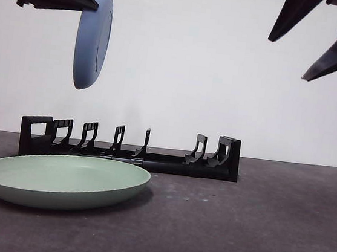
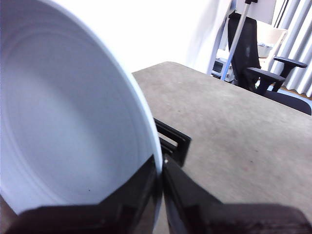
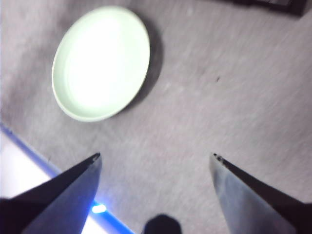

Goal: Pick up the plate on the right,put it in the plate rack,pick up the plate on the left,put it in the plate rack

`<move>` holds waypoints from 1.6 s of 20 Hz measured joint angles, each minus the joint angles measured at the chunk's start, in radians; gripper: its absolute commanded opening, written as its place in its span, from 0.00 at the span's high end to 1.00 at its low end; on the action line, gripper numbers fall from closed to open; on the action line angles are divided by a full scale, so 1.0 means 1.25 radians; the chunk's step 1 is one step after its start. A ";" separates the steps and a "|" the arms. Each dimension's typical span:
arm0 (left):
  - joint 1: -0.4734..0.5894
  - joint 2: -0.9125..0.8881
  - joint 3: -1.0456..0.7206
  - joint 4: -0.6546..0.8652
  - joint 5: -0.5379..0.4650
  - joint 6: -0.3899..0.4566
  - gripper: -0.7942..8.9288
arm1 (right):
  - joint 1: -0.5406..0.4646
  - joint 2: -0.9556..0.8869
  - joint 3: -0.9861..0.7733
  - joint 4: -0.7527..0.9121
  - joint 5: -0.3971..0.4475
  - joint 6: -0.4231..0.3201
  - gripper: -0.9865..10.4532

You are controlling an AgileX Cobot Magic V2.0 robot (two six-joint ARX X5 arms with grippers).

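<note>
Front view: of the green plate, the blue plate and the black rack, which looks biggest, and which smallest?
1. The plate rack spans the widest, though it is low.
2. The green plate comes close, but it lies nearer the camera, so that order is unsure.
3. The blue plate, seen almost edge-on in the left gripper, looks smallest.

**Layout of plates, rack and grippers**

One plate is laid flat on the table, near and left, before the plate rack. A second plate is held on edge (above the rack's left end) by the left gripper. The right gripper is found high right.
</note>
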 measured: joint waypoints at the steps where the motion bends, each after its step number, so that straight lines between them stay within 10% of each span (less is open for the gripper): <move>1: 0.005 0.018 0.014 -0.001 0.000 0.000 0.93 | 0.006 0.000 -0.004 0.004 0.001 0.001 0.58; 32: 0.027 0.233 0.036 -0.072 -0.081 0.145 0.92 | 0.016 0.000 -0.005 0.050 0.048 0.025 0.58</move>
